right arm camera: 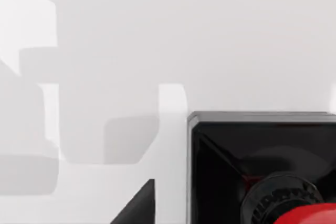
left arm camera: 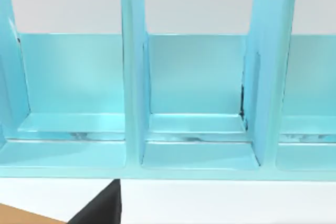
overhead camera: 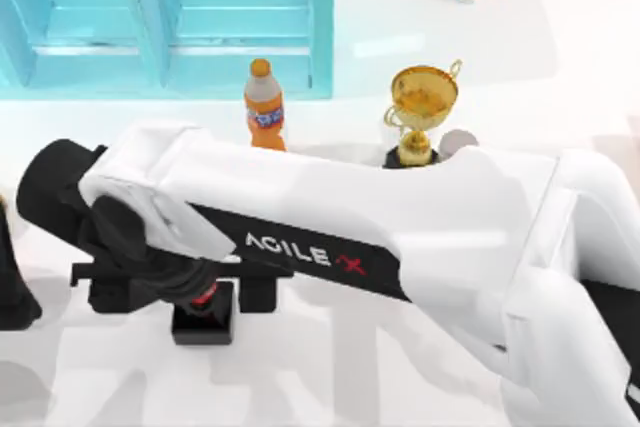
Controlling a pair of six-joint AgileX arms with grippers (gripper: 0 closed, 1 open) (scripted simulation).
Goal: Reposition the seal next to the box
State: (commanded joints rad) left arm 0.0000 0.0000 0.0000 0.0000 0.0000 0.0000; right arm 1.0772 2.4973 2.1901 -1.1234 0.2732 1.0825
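So the seal (overhead camera: 204,313), a small stamp with a glossy red round knob on a matte black square block, sits on the white table well short of the big turquoise box (overhead camera: 165,17), on the near side of it. The right gripper (overhead camera: 190,292) is right over the knob with its black fingers spread either side, not clamped yet as far as I can tell. My take: drop straight down and squeeze the ribbed neck under the knob, since the dome looks slick, then lift clear before swinging toward the box. The box has hard recessed panels and sharp ribs, so set down just beside its front edge. An orange plastic soda bottle (overhead camera: 264,105) and a shiny gold trophy (overhead camera: 424,107) stand near that edge, so steer left of them. The left arm is parked at the table's left.
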